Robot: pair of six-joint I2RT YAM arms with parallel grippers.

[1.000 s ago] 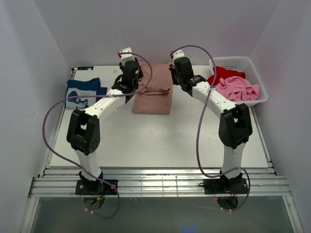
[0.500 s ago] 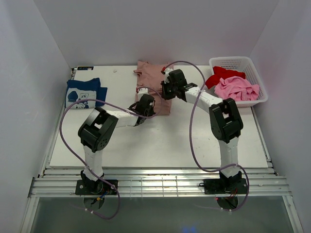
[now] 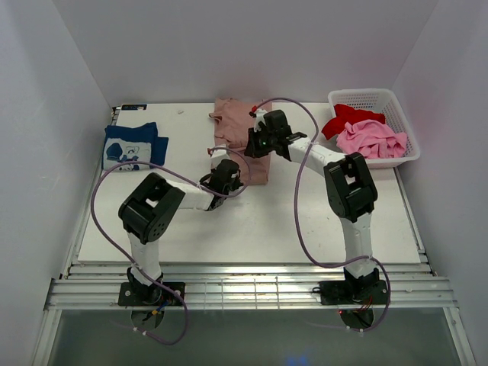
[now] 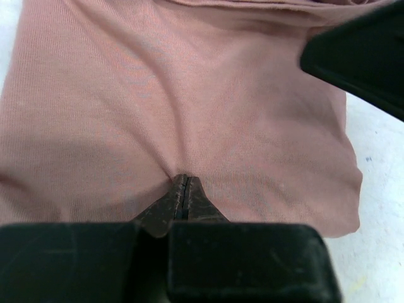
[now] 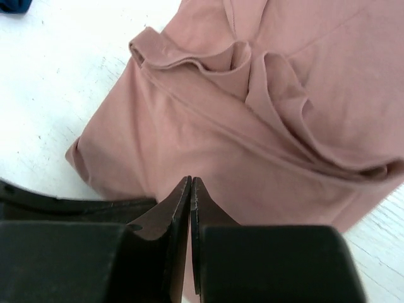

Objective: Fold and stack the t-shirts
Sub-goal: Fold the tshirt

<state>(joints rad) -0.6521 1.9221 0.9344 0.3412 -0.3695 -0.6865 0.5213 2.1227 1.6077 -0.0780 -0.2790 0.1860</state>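
The dusty pink-tan t-shirt (image 3: 232, 114) lies at the back middle of the table, loosely folded with ripples (image 5: 284, 95). My left gripper (image 3: 227, 169) is down on its near left part. Its jaws (image 4: 185, 180) are shut, and the cloth (image 4: 189, 95) puckers into their tips. My right gripper (image 3: 255, 143) hovers over the shirt's middle, also shut (image 5: 190, 180), with no cloth between the jaws. A navy t-shirt (image 3: 133, 145) with a white print lies folded at the far left.
A white basket (image 3: 374, 95) at the back right holds a red t-shirt (image 3: 347, 116) and a bright pink one (image 3: 374, 139). The two grippers are close together; the right one's black body (image 4: 360, 57) shows in the left wrist view.
Both arms came back from the shirt's far end to its near part, and both grippers went from open to shut. The shirt's far end now shows uncovered.
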